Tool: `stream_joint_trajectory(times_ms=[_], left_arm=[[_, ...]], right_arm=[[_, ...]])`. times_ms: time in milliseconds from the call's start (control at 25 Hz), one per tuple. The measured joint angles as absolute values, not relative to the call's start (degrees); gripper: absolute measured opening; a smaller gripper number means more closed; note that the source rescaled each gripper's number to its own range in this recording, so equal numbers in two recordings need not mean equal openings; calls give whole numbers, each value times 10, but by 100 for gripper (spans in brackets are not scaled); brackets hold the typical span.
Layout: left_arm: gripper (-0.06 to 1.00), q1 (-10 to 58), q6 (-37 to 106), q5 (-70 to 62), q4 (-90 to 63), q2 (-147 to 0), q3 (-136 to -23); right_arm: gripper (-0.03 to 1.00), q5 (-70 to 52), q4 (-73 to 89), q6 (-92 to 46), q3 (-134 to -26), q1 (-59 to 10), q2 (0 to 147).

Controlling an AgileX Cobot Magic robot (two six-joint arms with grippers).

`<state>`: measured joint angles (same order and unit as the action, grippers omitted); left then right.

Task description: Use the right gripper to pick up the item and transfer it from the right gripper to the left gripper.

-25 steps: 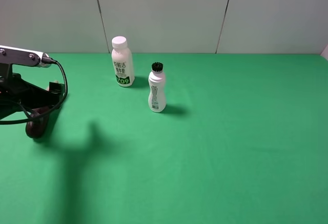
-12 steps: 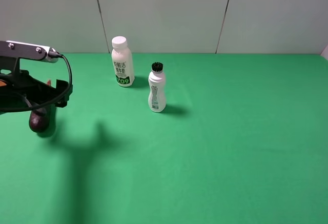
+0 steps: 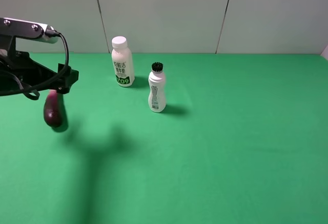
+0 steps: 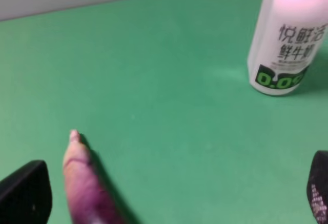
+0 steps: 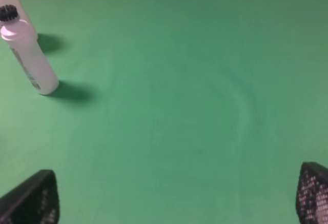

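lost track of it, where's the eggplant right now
In the high view the eggplant is at the far left of the green table, just below the left gripper, well left of the white-capped bottle.

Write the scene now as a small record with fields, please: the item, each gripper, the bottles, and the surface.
item: dark-purple eggplant, lying on the mat beside the left gripper
left gripper: fingers wide apart, eggplant between them, nearer one finger, not clamped
right gripper: open, nothing between its fingers, not seen in the exterior high view
bottle 1: white milk bottle with white cap and green label, upright
bottle 2: white bottle with black cap, upright, apart from bottle 1
surface: green mat
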<state>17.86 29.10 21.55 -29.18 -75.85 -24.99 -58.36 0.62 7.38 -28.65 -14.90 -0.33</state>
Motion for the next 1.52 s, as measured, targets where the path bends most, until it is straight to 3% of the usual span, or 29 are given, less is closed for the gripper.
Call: stream_joint_trajectory(times_ms=[520, 960, 1520], left_arm=[[100, 83, 213, -17, -148, -702, -365], [100, -2, 114, -264, -95, -566, -393], [99, -16, -21, -534, -50, -310, -393]], right_arm=[[100, -584, 6, 74, -287, -149, -3], [100, -584, 6, 74, -287, -149, -3], [100, -583, 6, 74, -287, -149, -3]])
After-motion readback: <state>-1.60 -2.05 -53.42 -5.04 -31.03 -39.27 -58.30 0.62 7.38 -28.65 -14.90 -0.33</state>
